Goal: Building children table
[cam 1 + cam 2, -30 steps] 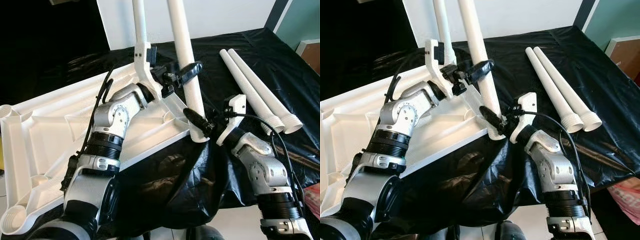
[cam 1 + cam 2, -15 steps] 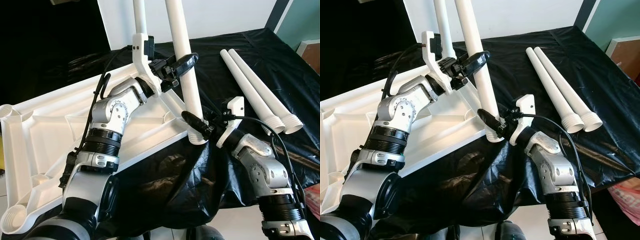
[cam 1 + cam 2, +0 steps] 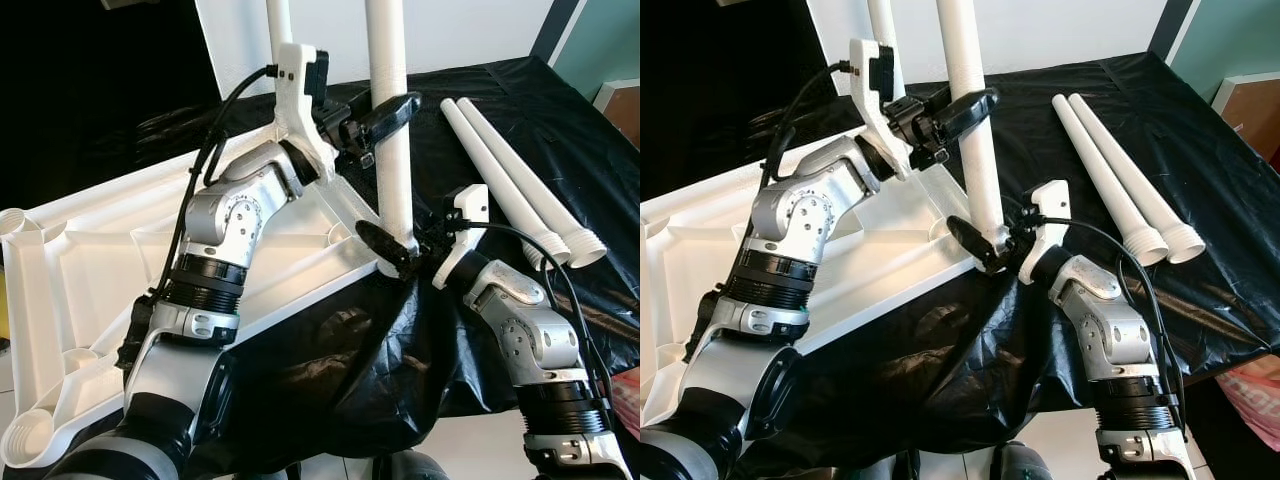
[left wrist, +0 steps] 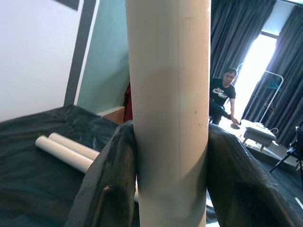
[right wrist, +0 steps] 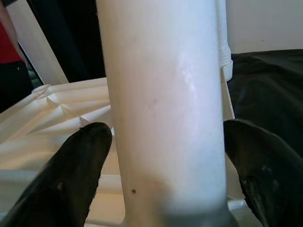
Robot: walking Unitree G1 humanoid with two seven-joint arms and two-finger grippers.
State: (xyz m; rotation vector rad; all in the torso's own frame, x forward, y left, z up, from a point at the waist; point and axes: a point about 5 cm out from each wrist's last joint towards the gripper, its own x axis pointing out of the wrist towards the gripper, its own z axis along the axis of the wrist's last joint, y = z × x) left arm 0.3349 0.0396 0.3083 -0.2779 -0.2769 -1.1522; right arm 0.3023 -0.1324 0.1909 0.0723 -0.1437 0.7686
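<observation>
Children's table top panel (image 3: 110, 270), a broad white moulded plastic slab, lies upside down on the black-covered tabletop (image 3: 500, 90), its ribbed underside facing up and its near edge jutting past the tabletop toward us. We see round sockets at its corners, two of them open at our left (image 3: 25, 438). Raised ribs run diagonally across the underside and meet near the corners.

Standing upright at the near right corner of the slab is a white table leg (image 3: 392, 130), a smooth, slightly tapering tube; its foot sits at the corner socket. A second upright leg (image 3: 278, 25) rises just behind our left wrist.

Our left gripper (image 3: 385, 115) is up on the middle of the leg, its black fingers (image 4: 116, 175) clamped on the tube from both sides. Our right gripper (image 3: 390, 250) is low at the foot of the same leg, with its fingers (image 5: 78, 161) set to either side of the tube; we cannot tell whether they press on it.

Two spare legs (image 3: 515, 180) lie side by side on the black cover to the right, close together, threaded collars toward us. In the left wrist view a person (image 4: 220, 99) sits far off by a bright window.
</observation>
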